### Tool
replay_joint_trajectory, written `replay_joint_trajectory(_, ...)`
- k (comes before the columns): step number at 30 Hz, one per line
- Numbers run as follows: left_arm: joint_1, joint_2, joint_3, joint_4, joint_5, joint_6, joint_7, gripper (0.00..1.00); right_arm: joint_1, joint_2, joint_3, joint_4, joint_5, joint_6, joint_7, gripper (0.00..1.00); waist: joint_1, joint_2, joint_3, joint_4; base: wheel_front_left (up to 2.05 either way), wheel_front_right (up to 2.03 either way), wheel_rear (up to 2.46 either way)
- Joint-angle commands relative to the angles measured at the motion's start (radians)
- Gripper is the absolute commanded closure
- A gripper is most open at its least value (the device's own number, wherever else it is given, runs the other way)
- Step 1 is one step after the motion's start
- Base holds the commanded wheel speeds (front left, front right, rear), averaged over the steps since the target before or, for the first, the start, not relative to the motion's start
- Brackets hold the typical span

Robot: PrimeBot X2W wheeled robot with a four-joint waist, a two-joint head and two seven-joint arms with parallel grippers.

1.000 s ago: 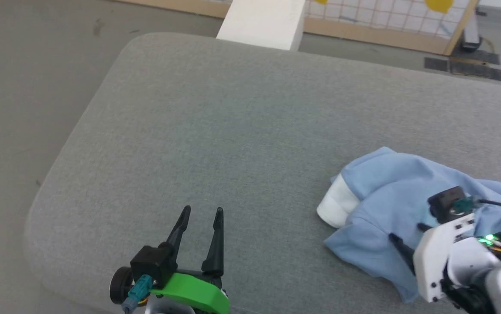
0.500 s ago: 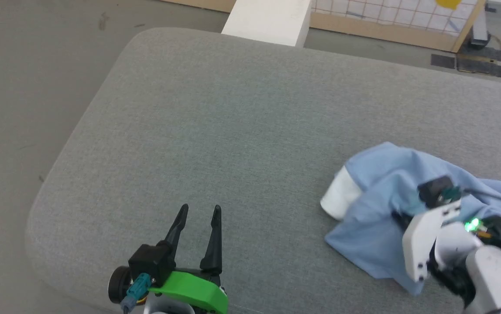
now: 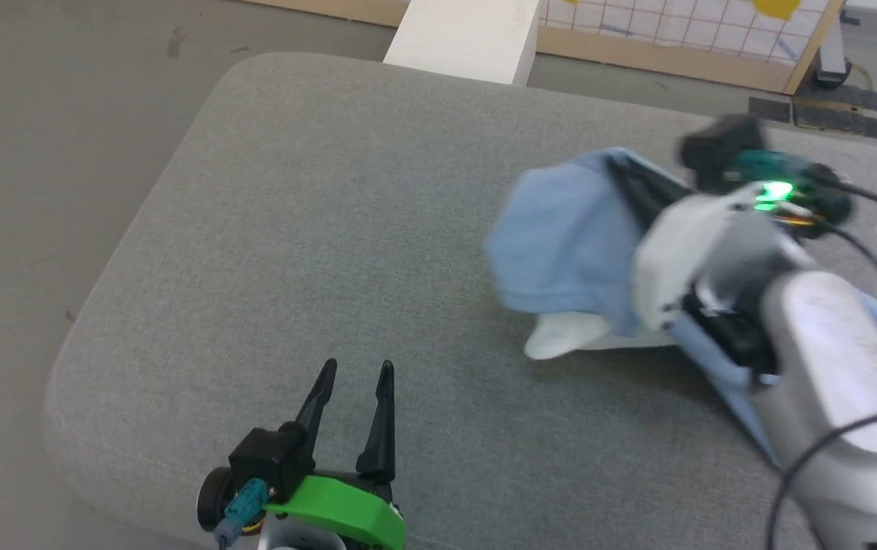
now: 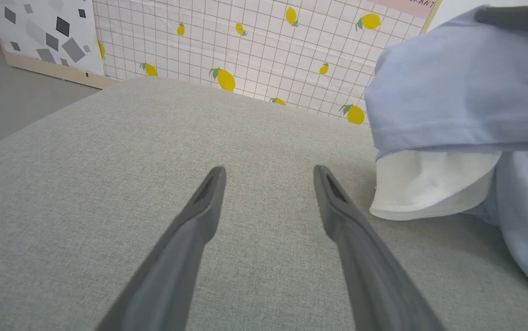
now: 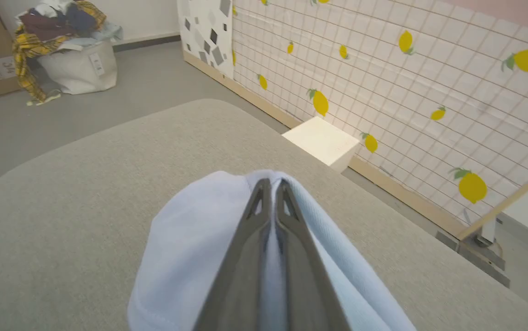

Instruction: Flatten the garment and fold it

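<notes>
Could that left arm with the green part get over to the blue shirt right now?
Probably yes. The left gripper is open, and just grey cushion lies between it and the garment, which the right gripper holds up off to its right.

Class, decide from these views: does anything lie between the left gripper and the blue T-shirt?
Nothing visible blocks it. Just grey cushion lies between the open left gripper and the T-shirt. A white cloth sticks out under the T-shirt's hem on that side.
</notes>
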Motion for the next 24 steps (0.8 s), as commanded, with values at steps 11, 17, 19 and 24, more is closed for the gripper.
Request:
replay_joint_trajectory(11,-0.051,-0.002,-0.043,0.006,-0.036,0.018,-0.004,0.00,0.015,0.175,0.230,0.344,-0.007,-0.001,-0.104,1.00,0.0000,0.0000,0.051,0.084,0.00,0.00,0.00)
replay_joint_trajectory(17,-0.047,-0.002,-0.038,0.012,-0.040,0.025,-0.004,0.00,0.015,0.181,0.313,0.465,0.037,-0.001,-0.098,0.00,0.0000,0.0000,0.039,0.080,0.00,0.00,0.00)
replay_joint_trajectory(19,-0.040,-0.002,-0.033,0.015,-0.040,0.026,-0.004,0.00,-0.003,0.181,0.319,0.469,0.069,-0.001,-0.105,0.00,0.0000,0.0000,0.029,0.065,0.00,0.00,0.00)
replay_joint_trajectory(24,-0.031,-0.002,-0.023,0.019,-0.033,0.021,-0.004,0.00,-0.065,0.172,0.294,0.411,0.182,-0.001,-0.092,0.00,0.0000,0.0000,0.005,0.025,0.00,0.00,0.00)
